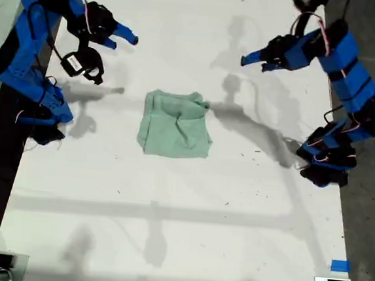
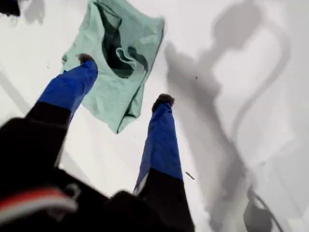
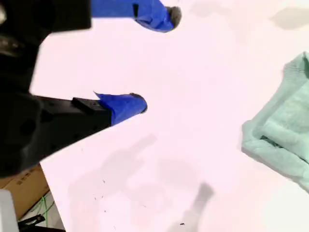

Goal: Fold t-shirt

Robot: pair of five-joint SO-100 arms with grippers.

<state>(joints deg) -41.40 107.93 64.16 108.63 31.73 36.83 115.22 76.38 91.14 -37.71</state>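
Sitting mid-table in the exterior view, shirt is folded into a rough square, both arms raised and clear of it.

First wrist: my first gripper is gaping wide, empty, w/ shirt beyond the tips; judging, grab a hem corner.

Second wrist: my second gripper is spread wide, empty, shirt off aside.

White desk surface, lightly speckled, carrying hard overlapping shadows from overhead light. Dark grey floor beyond exterior view's right edge. Blue tape marks one near corner.
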